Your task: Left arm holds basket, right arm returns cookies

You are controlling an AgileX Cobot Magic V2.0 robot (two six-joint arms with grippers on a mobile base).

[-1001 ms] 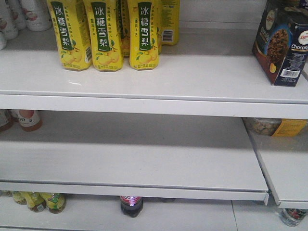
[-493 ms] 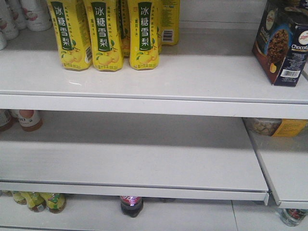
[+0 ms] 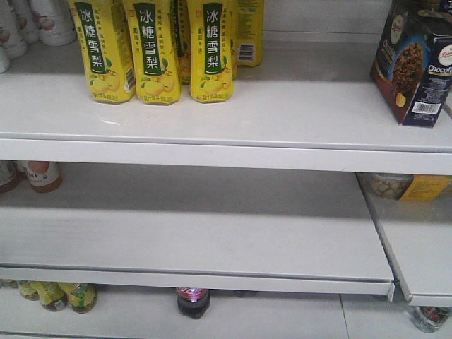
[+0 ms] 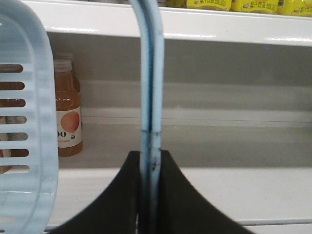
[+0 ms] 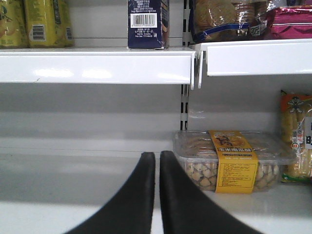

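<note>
Cookies stand upright at the right end of the upper shelf, cut off by the top and right frame edges in the front view; the right wrist view shows only the lower part with the white barcode. Neither arm appears in the front view. The left claw is closed on the two hoop handles of the basket, which rise pressed together between its black fingers; only a slotted corner of the basket is visible at the left edge, partly hiding an orange-labelled bottle behind it on the middle shelf. The right claw is empty, its fingers nearly touching with a thin gap between them, well below the cookies. Yellow bottles stand in a row at the left of the upper shelf, well apart from the cookies, tops cropped. A clear tub with a yellow label sits on the lower right shelf, beside a yellow snack packet cut by the frame edge. Bottles beneath the lowest shelf are mostly hidden.
</note>
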